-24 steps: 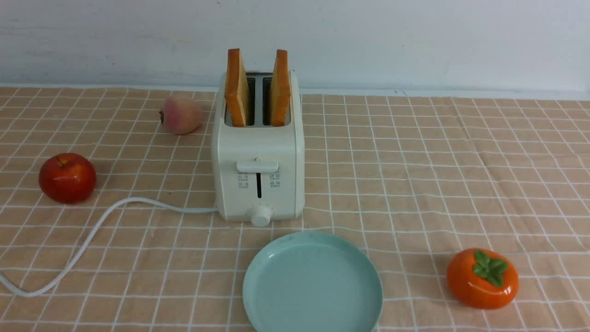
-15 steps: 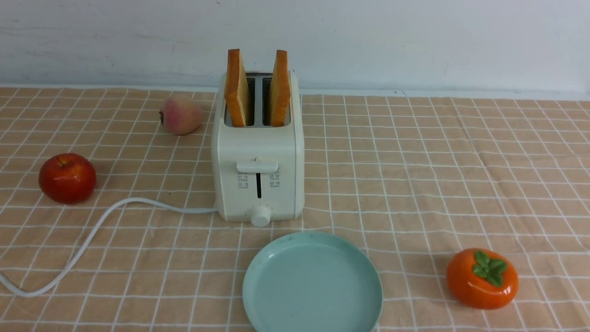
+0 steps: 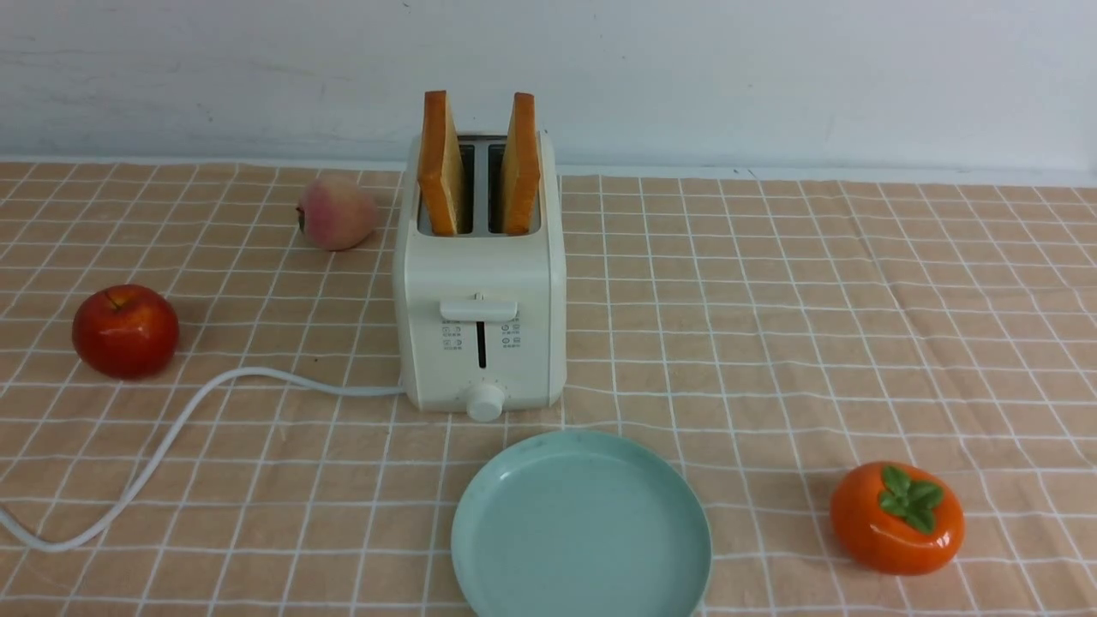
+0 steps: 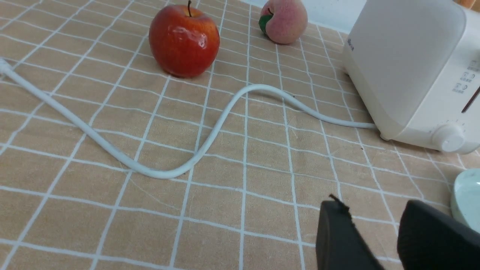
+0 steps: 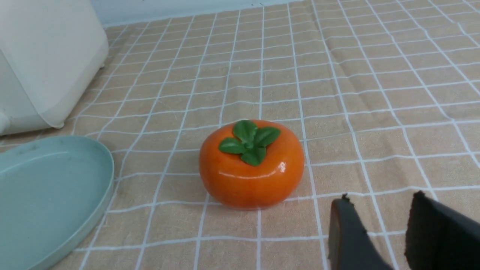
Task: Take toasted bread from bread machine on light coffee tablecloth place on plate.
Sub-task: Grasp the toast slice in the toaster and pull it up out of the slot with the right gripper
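Two slices of toasted bread, a left slice (image 3: pixel 441 163) and a right slice (image 3: pixel 521 163), stand upright in the slots of the cream-white bread machine (image 3: pixel 480 317) on the light coffee tablecloth (image 3: pixel 771 300). Just in front of it lies the empty mint-blue plate (image 3: pixel 581 527). Neither arm shows in the front view. In the left wrist view my left gripper (image 4: pixel 375 204) hovers open over bare cloth, with the bread machine (image 4: pixel 408 67) and the plate's rim (image 4: pixel 467 197) off to one side. My right gripper (image 5: pixel 380 198) is open over the cloth beside the persimmon, the plate (image 5: pixel 45 195) further off.
A red apple (image 3: pixel 125 331) and a peach (image 3: pixel 337 212) lie left of the bread machine. Its white cord (image 3: pixel 171 428) snakes over the cloth to the near left edge. An orange persimmon (image 3: pixel 896 517) sits near right. A white wall closes the back.
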Robot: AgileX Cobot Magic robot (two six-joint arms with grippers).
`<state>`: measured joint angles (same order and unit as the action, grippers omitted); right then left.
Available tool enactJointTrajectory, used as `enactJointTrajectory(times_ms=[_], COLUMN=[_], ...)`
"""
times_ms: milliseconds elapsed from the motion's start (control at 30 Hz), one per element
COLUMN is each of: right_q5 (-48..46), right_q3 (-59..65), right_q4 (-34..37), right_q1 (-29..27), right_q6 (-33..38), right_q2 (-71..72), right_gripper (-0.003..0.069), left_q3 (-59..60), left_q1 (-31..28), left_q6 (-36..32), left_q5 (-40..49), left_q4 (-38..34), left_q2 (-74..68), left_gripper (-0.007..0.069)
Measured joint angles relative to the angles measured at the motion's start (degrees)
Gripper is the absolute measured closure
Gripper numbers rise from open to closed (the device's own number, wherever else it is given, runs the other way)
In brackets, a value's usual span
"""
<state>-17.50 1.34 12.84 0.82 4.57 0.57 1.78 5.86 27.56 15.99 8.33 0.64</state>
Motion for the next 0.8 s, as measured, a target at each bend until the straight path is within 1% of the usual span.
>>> enactJointTrajectory(times_ms=[67,167,267,333,367,400,433,467,633,700,767,800], right_q5=[1.83,10.27,22.03,29.53,32.22,32.87,38.13,40.57,48.61,54.73,55.94,54.58], right_q3=[0.07,0.07,0.07,0.07,0.07,0.07,0.07,0.07,0.07,0.07,-0.18,-1.18], right_q4=[0.00,1.47,4.18,4.97,5.21,5.26,5.65,5.80,6.06,6.48,6.49,6.49], right_q1=[0.00,0.00,0.00,0.00,0.00,0.00,0.00,0.00,0.00,0.00,0.00,0.00], right_q6=[0.00,-0.08,-0.83,-0.93,-0.93,-0.93,-0.98,-0.98,-1.00,-2.56,-4.57,-5.86], right_q2=[0.00,0.00,0.00,0.00,0.00,0.00,0.00,0.00,0.00,0.00,0.00,0.00], right_gripper=[0.0419,0.0419,0.0419,0.0419,0.0419,0.0419,0.0419,0.0419,0.0419,0.0419,0.0419,0.0419], left_q3=[0.00,0.00,0.00,0.00,0.00,0.00,0.00,0.00,0.00,0.00,-0.27,-1.45], left_q1=[0.00,0.00,0.00,0.00,0.00,0.00,0.00,0.00,0.00,0.00,0.00,0.00], left_q6=[0.00,0.00,0.00,0.00,0.00,0.00,0.00,0.00,-0.17,1.23,3.79,5.35], left_q5=[-0.97,-6.10,-16.69,-22.11,-25.12,-25.67,-29.98,-31.83,-37.86,-42.51,-42.45,-40.35], left_q4=[0.93,1.04,1.21,1.41,1.41,1.50,1.55,1.61,1.70,-0.62,-4.00,-6.29], left_q2=[0.00,0.00,0.00,0.00,0.00,0.00,0.00,0.00,0.00,0.00,0.00,0.00], left_gripper=[0.0387,0.0387,0.0387,0.0387,0.0387,0.0387,0.0387,0.0387,0.0387,0.0387,0.0387,0.0387])
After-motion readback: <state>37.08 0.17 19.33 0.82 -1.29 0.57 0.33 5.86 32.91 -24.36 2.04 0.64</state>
